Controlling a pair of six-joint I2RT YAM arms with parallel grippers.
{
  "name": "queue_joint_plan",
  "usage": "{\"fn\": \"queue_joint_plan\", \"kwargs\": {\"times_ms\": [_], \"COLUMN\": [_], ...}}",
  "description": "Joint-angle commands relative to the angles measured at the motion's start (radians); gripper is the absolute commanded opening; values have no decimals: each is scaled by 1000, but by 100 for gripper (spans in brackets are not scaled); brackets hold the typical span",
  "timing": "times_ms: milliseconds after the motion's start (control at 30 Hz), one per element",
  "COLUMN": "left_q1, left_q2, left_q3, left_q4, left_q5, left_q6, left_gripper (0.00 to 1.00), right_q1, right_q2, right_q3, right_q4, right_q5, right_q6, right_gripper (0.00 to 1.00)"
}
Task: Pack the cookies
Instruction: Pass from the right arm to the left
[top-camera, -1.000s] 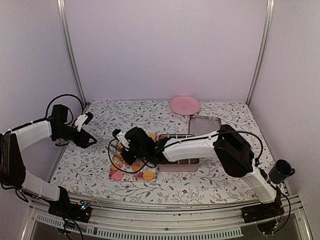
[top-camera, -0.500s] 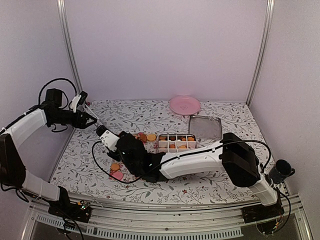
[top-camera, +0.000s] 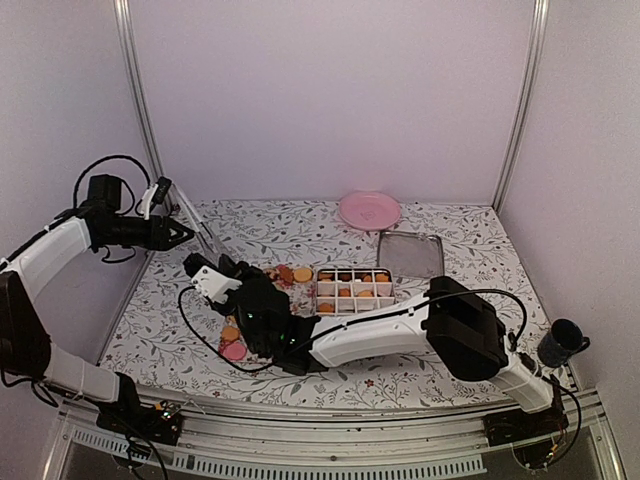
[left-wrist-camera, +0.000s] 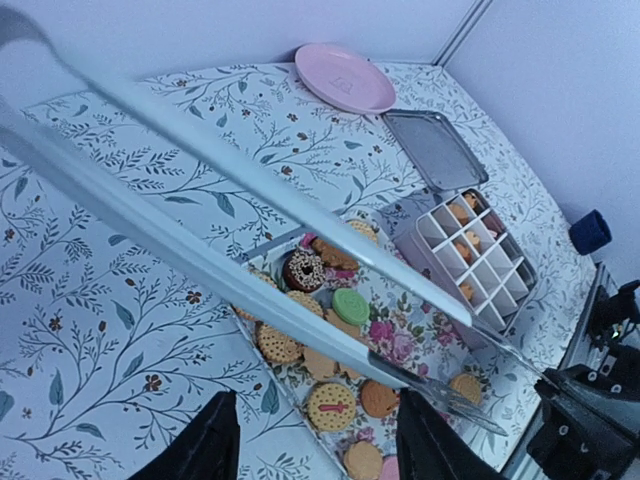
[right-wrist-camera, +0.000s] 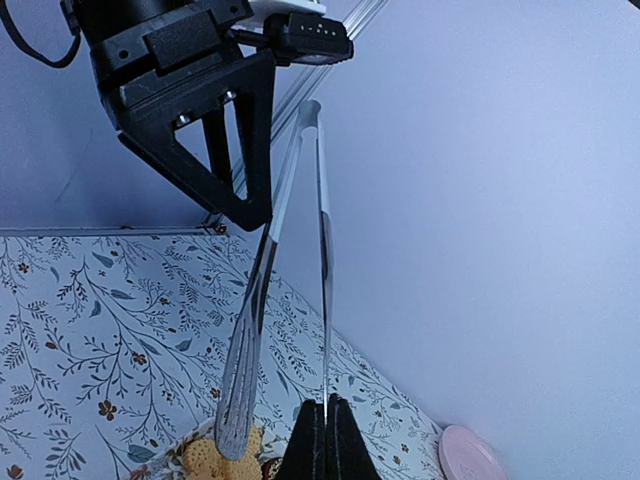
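Note:
Metal tongs (right-wrist-camera: 322, 250) stand steeply. My right gripper (right-wrist-camera: 327, 410) is shut on one tong arm near its tip; the other slotted tip (right-wrist-camera: 235, 430) hangs free. In the top view the right gripper (top-camera: 200, 266) is at the left of the table, just below my left gripper (top-camera: 185, 236). The left gripper (left-wrist-camera: 318, 405) is open and empty, and the tongs (left-wrist-camera: 200, 262) cross its view close to the camera. The cookies (left-wrist-camera: 332, 405), golden, green (left-wrist-camera: 351, 305) and dark brown (left-wrist-camera: 302, 270), lie on a floral sheet (left-wrist-camera: 400, 335). Others sit in a white divided box (left-wrist-camera: 470, 260).
A metal lid (top-camera: 410, 255) lies behind the divided box (top-camera: 352, 287). A pink plate (top-camera: 369, 210) is at the back wall. A dark cup (top-camera: 560, 340) stands at the right edge. The right arm stretches across the table front, over part of the cookies (top-camera: 235, 340).
My right gripper has swung left and up from over the cookies, bringing the tongs to the left gripper. My left arm has risen.

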Motion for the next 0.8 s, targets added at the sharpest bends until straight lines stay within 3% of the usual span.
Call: {"fn": "queue_joint_plan", "kwargs": {"times_ms": [0,467,767], "left_q1": [14,38,53], "left_q2": [18,2,-47], "left_q3": [22,-14,-70], "left_q4": [27,146,186], "left_q5": [85,374,366], "left_q6": [-76,-271,-286], "left_gripper": [53,63,60], "right_q1": [33,48,47], "right_q2": [37,76,67], "right_q3": [53,90,87], "right_q4": [150,169,184], "right_q5": [13,-1,6], "right_q6": [-110,-163,-161], "right_gripper": [0,0,0]}}
